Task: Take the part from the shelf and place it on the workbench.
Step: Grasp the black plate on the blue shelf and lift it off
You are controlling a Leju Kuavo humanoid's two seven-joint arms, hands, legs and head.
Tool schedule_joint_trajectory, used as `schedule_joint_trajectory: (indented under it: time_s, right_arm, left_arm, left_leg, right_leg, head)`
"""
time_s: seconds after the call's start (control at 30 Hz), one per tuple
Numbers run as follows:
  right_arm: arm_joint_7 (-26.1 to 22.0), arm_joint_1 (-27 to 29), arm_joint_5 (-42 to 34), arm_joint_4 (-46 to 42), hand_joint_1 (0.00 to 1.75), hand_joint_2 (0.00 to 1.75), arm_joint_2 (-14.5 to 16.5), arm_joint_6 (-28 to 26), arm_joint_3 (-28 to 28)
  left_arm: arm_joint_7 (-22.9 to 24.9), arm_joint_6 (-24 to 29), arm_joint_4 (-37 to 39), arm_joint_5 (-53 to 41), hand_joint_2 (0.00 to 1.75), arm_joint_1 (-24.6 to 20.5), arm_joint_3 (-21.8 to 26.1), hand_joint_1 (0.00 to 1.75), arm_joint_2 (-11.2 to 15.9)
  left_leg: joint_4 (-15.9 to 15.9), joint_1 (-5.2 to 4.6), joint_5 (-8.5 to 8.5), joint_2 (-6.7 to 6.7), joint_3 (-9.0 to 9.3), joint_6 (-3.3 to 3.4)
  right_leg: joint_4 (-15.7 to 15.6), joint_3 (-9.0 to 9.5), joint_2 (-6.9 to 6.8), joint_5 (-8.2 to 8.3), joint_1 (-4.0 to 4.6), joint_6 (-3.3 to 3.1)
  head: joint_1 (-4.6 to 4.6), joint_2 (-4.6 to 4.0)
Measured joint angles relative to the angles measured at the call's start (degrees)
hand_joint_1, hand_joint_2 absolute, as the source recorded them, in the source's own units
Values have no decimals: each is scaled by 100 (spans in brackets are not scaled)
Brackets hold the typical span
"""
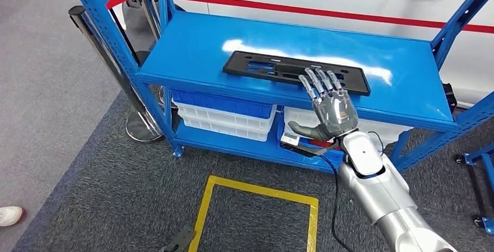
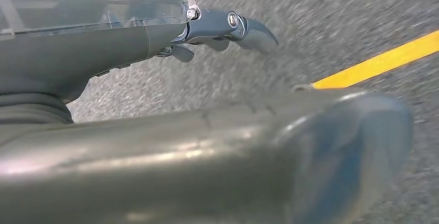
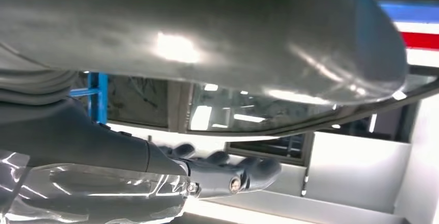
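The right robot hand (image 1: pixel 331 109), fingers spread and holding nothing, hovers at the part (image 1: pixel 296 71) on the shelf (image 1: pixel 192 48): the reach step; gripping it should come next.

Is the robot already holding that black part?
No. The right hand is open with fingers spread, raised in front of the shelf, and the black part lies flat there.

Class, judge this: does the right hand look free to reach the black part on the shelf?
Probably yes: the right hand, open, is at the black part's near edge, nothing between them.
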Motion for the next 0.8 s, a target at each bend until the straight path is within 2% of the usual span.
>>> schedule_joint_trajectory:
  time_s: [0.03,0.1,0.13,0.17,0.2,0.23,0.27,0.33,0.37,0.47,0.5,0.53,0.6,0.63,0.67,0.7,0.77,0.8]
  right_arm:
    - [-2,-8,-2,2,0,0,5,0,1]
    - [-13,-6,-4,11,0,0,14,-1,9]
    - [-19,1,-5,17,0,0,17,-1,14]
    - [-22,6,-8,23,0,0,20,-2,20]
    - [-23,7,-12,27,0,0,26,-2,25]
    - [-23,6,-16,30,0,0,34,-3,29]
    - [-23,7,-19,32,0,0,43,-3,32]
    - [-23,10,-22,44,0,0,63,-5,40]
    - [-24,14,-22,50,0,0,69,-7,45]
    - [-36,5,-30,56,0,0,73,-20,55]
    - [-43,-6,-33,56,0,0,74,-25,56]
    - [-50,-14,-36,58,0,0,73,-28,56]
    - [-66,2,-38,72,0,0,73,-31,58]
    - [-71,22,-38,84,0,0,73,-31,60]
    - [-75,40,-38,97,0,0,73,-31,62]
    - [-78,47,-39,107,0,0,73,-31,62]
    - [-97,33,-45,118,0,0,72,-32,62]
    - [-111,21,-50,121,0,0,73,-31,63]
  left_arm:
    - [1,1,0,0,0,-10,0,0,1]
    - [2,0,1,0,0,-17,2,0,1]
    - [2,0,1,0,0,-12,4,0,2]
    - [2,0,2,0,0,-3,7,0,2]
    - [2,0,2,0,0,5,10,0,2]
    - [2,0,2,0,0,9,13,0,2]
    - [2,0,3,0,0,17,16,0,3]
    - [3,-2,9,0,0,22,21,0,9]
    - [0,-3,13,0,0,28,24,0,11]
    - [-56,-15,15,-9,0,30,28,0,10]
    - [-85,-24,15,-16,0,23,30,0,9]
    - [-108,-36,15,-25,0,13,31,0,8]
    - [-131,-55,15,-38,0,3,32,0,4]
    - [-133,-61,15,-43,0,6,33,0,3]
    - [-133,-64,15,-46,0,11,34,0,3]
    - [-128,-64,15,-48,0,16,35,0,3]
    - [-115,-61,15,-50,0,18,37,0,2]
    - [-109,-58,16,-50,0,15,38,0,1]
  left_leg:
    - [334,7,-72,14,-187,-23]
    - [1075,10,-341,31,-696,-65]
    - [1295,11,-452,36,-908,-76]
    - [1335,10,-456,38,-1040,-73]
    - [1179,8,-317,39,-1078,-57]
    - [862,4,-44,40,-1043,-27]
    - [461,-5,314,44,-980,16]
    - [-104,-42,726,54,-874,94]
    - [-206,-57,793,57,-856,125]
    - [-259,-46,786,53,-795,188]
    - [-294,-33,779,52,-758,210]
    - [-328,-17,765,53,-716,234]
    - [-344,-14,712,53,-654,269]
    - [-342,-13,681,50,-625,275]
    - [-337,-13,648,44,-592,275]
    - [-328,-12,613,36,-555,271]
    - [-306,-12,533,21,-471,248]
    - [-298,-17,499,16,-438,229]
  right_leg:
    - [-20,70,-1,-39,-6,-28]
    - [-26,177,4,-135,0,-59]
    - [-26,234,9,-186,4,-62]
    - [-26,301,15,-241,9,-62]
    - [-26,376,20,-297,14,-60]
    - [-26,460,23,-358,19,-54]
    - [-28,532,24,-422,23,-44]
    - [-20,615,33,-524,36,2]
    - [-18,623,38,-558,37,33]
    - [10,629,35,-646,28,127]
    - [138,576,29,-726,24,156]
    - [383,455,25,-848,17,186]
    - [1137,20,19,-1116,-7,232]
    - [1445,-196,18,-1166,-21,250]
    - [1588,-342,16,-1112,-34,263]
    - [1501,-377,14,-935,-43,268]
    - [859,-213,10,-409,-46,252]
    - [536,-93,10,-215,-37,235]
  head:
    - [-1,0]
    - [-3,0]
    - [-3,0]
    - [-3,0]
    - [-3,0]
    - [-3,0]
    - [-3,0]
    - [-2,0]
    - [-2,0]
    - [0,0]
    - [0,0]
    - [0,0]
    - [0,0]
    - [1,0]
    - [1,0]
    - [1,0]
    - [2,0]
    - [1,0]
